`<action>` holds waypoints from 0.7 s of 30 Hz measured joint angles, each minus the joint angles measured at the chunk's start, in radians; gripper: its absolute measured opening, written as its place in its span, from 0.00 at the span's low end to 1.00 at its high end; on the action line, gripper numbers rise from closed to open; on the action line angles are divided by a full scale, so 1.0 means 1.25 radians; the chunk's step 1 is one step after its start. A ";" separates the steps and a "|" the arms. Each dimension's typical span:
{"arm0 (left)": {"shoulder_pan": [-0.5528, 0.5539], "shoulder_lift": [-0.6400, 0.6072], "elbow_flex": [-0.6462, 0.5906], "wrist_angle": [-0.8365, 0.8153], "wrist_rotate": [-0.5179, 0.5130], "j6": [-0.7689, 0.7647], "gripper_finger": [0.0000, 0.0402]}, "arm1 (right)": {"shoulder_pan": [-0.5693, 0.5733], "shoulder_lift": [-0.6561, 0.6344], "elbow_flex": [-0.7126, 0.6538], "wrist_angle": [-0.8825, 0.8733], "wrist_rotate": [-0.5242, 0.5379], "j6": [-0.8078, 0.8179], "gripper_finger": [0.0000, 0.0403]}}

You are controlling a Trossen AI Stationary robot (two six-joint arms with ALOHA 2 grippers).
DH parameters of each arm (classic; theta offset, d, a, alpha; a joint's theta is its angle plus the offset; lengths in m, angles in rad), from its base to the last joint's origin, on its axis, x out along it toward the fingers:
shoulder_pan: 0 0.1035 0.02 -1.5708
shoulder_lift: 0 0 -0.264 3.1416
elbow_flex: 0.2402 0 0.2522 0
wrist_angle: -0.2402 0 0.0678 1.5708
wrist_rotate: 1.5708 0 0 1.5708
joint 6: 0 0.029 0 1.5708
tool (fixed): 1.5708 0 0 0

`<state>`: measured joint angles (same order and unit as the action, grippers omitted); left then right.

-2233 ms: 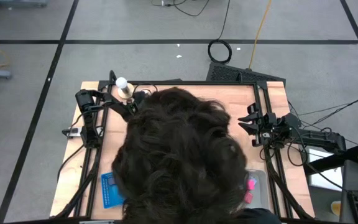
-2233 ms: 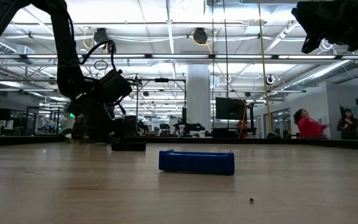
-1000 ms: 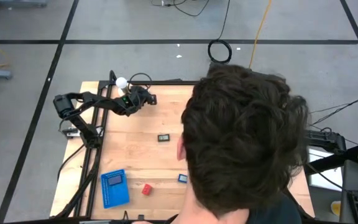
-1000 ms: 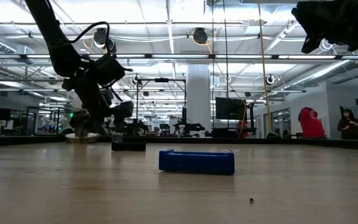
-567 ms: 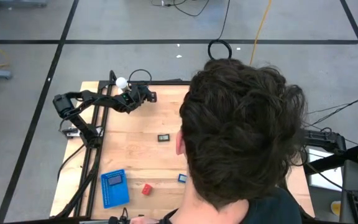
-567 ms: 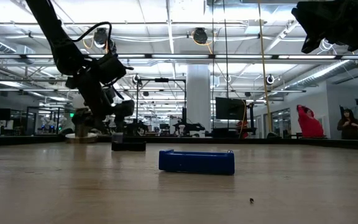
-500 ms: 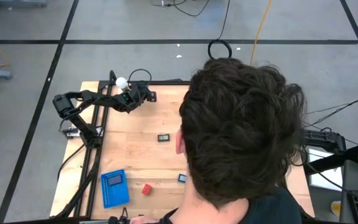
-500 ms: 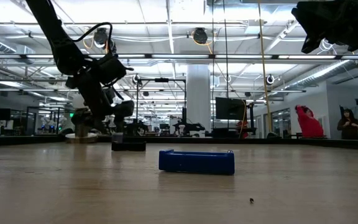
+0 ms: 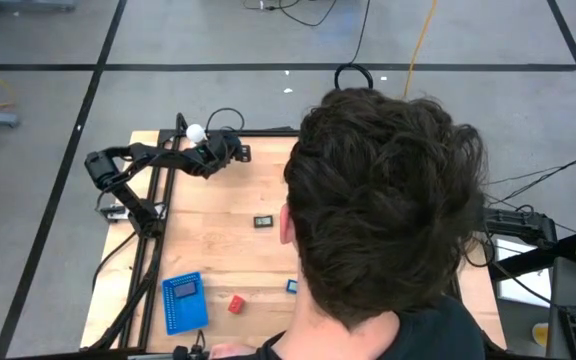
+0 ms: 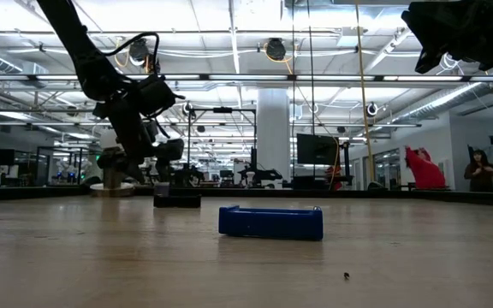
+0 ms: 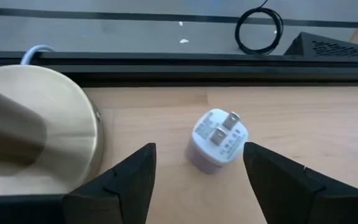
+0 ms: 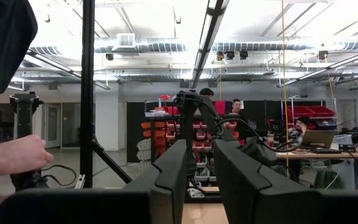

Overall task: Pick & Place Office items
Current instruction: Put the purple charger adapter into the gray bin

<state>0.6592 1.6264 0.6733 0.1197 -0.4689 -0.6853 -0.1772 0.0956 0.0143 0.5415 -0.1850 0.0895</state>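
While left gripper (image 11: 199,180) straddles white plug (image 11: 218,139), open

table (image 9: 218,250): wood | on it: blue tray (image 9: 183,302); red block (image 9: 236,304); black piece (image 9: 263,221); white plug (image 11: 218,140)

pale wooden table (image 9: 223,250) with matt grain; whitish plug adapter (image 11: 219,139) of smooth glossy plastic with metal prongs; round base (image 11: 39,134) of brushed brassy metal; blue ribbed tray (image 10: 270,222), matt plastic.
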 joint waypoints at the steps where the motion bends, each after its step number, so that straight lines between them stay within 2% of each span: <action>1: 0.003 0.000 0.001 -0.001 0.000 0.000 0.60 | 0.000 0.000 0.000 0.000 0.000 0.000 0.18; 21: 0.004 0.040 0.041 -0.039 0.018 -0.026 0.60 | 0.000 0.000 0.000 0.000 0.000 0.000 0.18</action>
<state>0.6638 1.6764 0.7251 0.0712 -0.4464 -0.7172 -0.1772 0.0956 0.0143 0.5415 -0.1850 0.0898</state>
